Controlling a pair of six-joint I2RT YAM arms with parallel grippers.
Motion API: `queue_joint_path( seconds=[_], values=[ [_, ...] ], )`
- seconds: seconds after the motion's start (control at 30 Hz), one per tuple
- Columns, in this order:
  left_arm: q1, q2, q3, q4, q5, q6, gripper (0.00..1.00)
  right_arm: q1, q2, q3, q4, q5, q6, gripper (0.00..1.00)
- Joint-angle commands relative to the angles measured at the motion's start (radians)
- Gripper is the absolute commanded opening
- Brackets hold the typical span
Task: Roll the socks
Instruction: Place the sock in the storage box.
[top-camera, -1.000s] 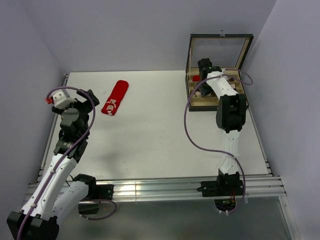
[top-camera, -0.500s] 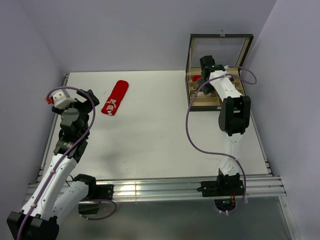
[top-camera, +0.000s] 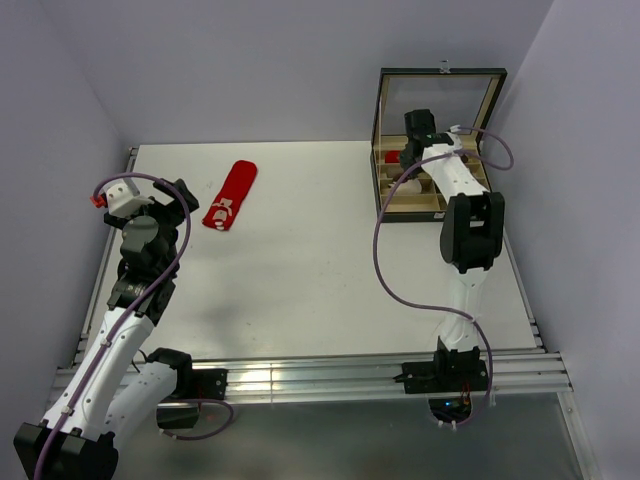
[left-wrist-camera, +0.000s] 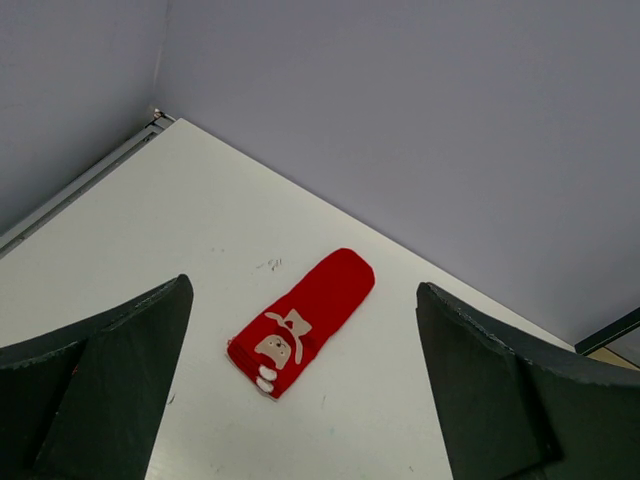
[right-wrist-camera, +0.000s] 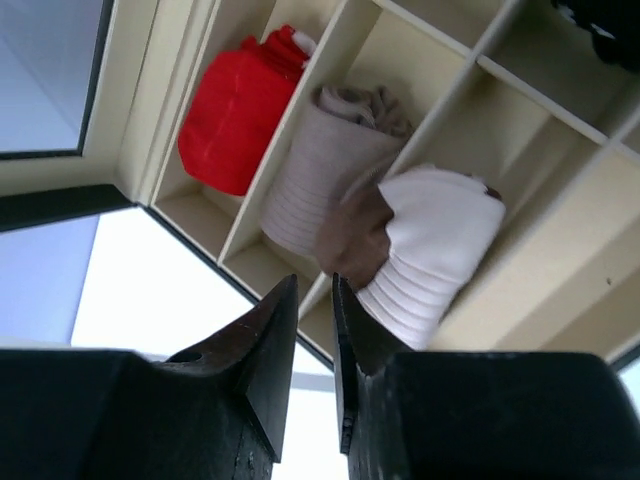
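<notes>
Moved: my right gripper (right-wrist-camera: 315, 285), farther over box (top-camera: 376, 160), narrowed, empty
Box: red bundle (right-wrist-camera: 240, 110), grey roll (right-wrist-camera: 320, 170), cream sock (right-wrist-camera: 430, 250), side by side
Left gripper (left-wrist-camera: 302, 288): wide

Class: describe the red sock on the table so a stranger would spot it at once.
On the white table, look to the far left, away from the wooden box at far right. The red sock lies flat there, alone. Unlike the red bundle in the box, it is unrolled and has white marks at its near end.
</notes>
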Motion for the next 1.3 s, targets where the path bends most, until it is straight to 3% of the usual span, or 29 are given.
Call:
queue_joint_path(
  seconds=[0.0,0.37,0.87,1.17,1.27],
  values=[
    [-0.001,0.000,-0.008,0.040,0.010,0.010,1.00,-0.016,0.036,0.016,0.064,0.017,0.003,0.27],
    [-0.001,0.002,-0.008,0.040,0.013,0.010,0.99,-0.039,0.035,-0.135,0.081,0.029,0.036,0.23],
    [-0.001,0.003,-0.008,0.041,0.015,0.010,1.00,-0.048,0.228,0.120,-0.188,0.003,0.023,0.24],
    [-0.001,0.011,-0.008,0.040,0.026,0.005,1.00,-0.048,0.257,0.167,-0.226,-0.046,0.002,0.27],
    [-0.001,0.009,-0.008,0.040,0.022,0.005,0.99,-0.048,0.169,0.050,-0.101,-0.072,0.003,0.28]
  ],
)
